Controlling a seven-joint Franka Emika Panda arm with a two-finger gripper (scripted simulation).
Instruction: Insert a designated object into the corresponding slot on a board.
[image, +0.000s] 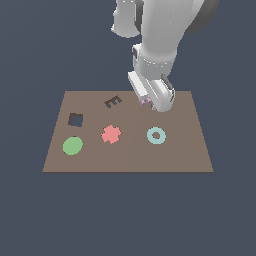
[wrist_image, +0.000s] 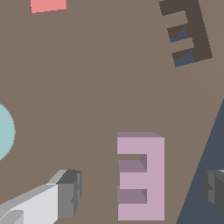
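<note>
The tool (wrist_image: 140, 192) is straddling the pink E piece (wrist_image: 141, 177), fingers (wrist_image: 68, 192) apart and not touching it. The piece is lying on the board (image: 130, 155), near the E slot (image: 113, 101). Centring before closing should be giving a square grip.

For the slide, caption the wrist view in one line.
Open hand straddling the pink E-shaped piece on the brown board, with the E-shaped slot ahead.
</note>
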